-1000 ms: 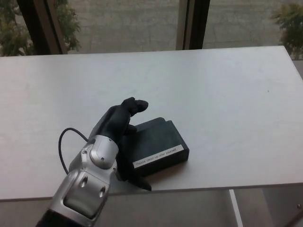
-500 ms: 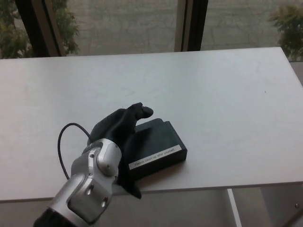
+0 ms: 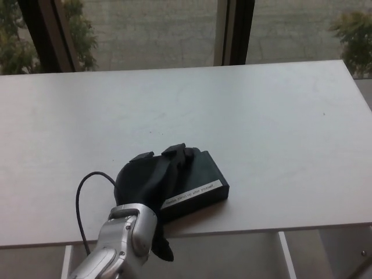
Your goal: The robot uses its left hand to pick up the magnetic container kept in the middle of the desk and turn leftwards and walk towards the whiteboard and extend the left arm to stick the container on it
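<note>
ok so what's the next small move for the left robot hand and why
Probably secure the grip and lift a little. The left robot hand lies over the left part of the container, which rests flat on the desk near its front edge, not yet raised. Whether the grip is already closed can't be seen in this view.

Dark window frame (image 3: pixel 233 32) w/ shrubs (image 3: pixel 356 35) & paving (image 3: pixel 151 29) outside.

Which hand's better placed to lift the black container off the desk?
Left. The left hand rests on top of the black rectangular container, which lies near the front edge of the white desk. The right hand is not in view at all.
</note>
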Robot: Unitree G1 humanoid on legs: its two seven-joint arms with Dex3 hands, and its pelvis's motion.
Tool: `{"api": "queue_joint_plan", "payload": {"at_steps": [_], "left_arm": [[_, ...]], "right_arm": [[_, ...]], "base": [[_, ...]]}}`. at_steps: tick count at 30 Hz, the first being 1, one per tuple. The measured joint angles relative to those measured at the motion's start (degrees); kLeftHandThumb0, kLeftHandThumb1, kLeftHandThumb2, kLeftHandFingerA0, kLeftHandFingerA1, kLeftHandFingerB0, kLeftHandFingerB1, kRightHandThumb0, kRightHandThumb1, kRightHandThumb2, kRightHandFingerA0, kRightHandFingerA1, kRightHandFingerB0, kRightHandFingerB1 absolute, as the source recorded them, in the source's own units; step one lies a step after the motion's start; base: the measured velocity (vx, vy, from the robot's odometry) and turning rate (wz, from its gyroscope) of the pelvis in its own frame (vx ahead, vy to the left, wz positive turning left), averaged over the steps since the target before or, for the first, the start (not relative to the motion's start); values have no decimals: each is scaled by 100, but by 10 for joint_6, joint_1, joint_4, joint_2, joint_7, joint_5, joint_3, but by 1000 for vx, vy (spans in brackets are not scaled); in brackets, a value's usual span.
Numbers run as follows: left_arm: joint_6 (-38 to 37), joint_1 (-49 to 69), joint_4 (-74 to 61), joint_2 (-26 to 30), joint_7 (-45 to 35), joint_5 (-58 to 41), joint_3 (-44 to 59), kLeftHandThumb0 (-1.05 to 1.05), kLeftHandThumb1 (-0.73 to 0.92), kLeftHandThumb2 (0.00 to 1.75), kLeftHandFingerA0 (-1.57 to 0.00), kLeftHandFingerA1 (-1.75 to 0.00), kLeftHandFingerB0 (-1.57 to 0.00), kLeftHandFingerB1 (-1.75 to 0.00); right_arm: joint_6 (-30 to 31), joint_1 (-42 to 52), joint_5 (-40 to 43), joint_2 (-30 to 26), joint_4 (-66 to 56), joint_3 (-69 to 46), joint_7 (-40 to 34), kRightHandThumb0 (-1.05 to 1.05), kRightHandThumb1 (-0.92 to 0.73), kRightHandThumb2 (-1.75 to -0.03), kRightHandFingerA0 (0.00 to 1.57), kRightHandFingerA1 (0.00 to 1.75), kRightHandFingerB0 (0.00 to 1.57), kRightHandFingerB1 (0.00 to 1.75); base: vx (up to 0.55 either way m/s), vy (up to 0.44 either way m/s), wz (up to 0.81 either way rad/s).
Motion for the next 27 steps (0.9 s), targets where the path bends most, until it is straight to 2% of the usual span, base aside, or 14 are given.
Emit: {"api": "queue_joint_plan", "payload": {"at_steps": [1,3,6,7,8,9,10,11,15,21,22,24,25,27], "left_arm": [[-9,5,5,-6,14,3,6,-5,71,62,-71,-70,-74,-58],[-32,14,16,-18,35,4,21,-6,66,60,-87,-78,-84,-67],[-61,22,33,-37,57,3,45,-7,66,60,-84,-81,-84,-67],[-72,23,40,-43,62,3,54,-7,69,71,-82,-109,-89,-80],[-80,24,44,-48,66,2,64,-7,69,71,-82,-109,-89,-80],[-88,26,48,-54,69,-1,74,-8,72,72,-77,-128,-88,-86],[-90,27,49,-58,69,-2,79,-8,72,72,-77,-128,-88,-86],[-95,27,52,-66,70,-5,91,-10,72,79,-78,-140,-87,-97],[-96,25,59,-89,70,-16,127,-10,66,86,-84,-146,-83,-109],[-96,15,63,-112,58,-34,166,-5,65,82,-82,-154,-79,-123],[-96,13,63,-113,56,-36,169,-4,70,77,-79,-161,-73,-136],[-95,9,66,-111,48,-38,171,-4,72,70,-80,-160,-71,-135],[-95,7,67,-109,45,-38,169,-9,73,64,-77,-166,-67,-141],[-96,2,73,-101,40,-34,158,-9,73,64,-77,-166,-67,-141]], "right_arm": [[0,1,0,0,-1,0,-1,-31,-70,-61,77,56,66,46],[-2,3,-1,0,-1,1,-3,-33,-69,-61,78,54,66,45],[-3,3,-1,0,0,2,-3,-33,-69,-61,78,54,66,46],[-4,2,-1,0,1,1,-3,-34,-69,-61,79,55,66,46],[-5,2,-1,0,2,1,-3,-34,-69,-61,79,55,66,46],[-5,1,-1,0,4,1,-3,-35,-70,-62,79,54,65,45],[-5,0,-1,0,5,1,-4,-35,-70,-62,79,54,65,45],[-5,-1,-1,0,6,1,-4,-35,-70,-62,78,53,64,45],[-5,-2,0,0,7,0,-4,-37,-70,-61,77,56,65,46],[-6,-5,0,0,11,-1,-4,-37,-69,-62,80,53,65,45],[-6,-6,0,0,12,-1,-4,-38,-70,-62,79,53,65,45],[-6,-7,0,0,14,-1,-4,-37,-69,-62,80,54,65,45],[-6,-7,0,0,15,-1,-4,-36,-69,-61,80,53,67,46],[-6,-8,-1,0,16,0,-4,-36,-69,-61,80,53,67,46]], "base": [[0,0,0],[0,0,0],[0,0,0],[0,0,0],[0,0,0],[0,0,0],[0,0,0],[0,0,0],[0,0,0],[0,0,0],[0,0,0],[0,0,0],[0,0,0],[0,0,0]]}}
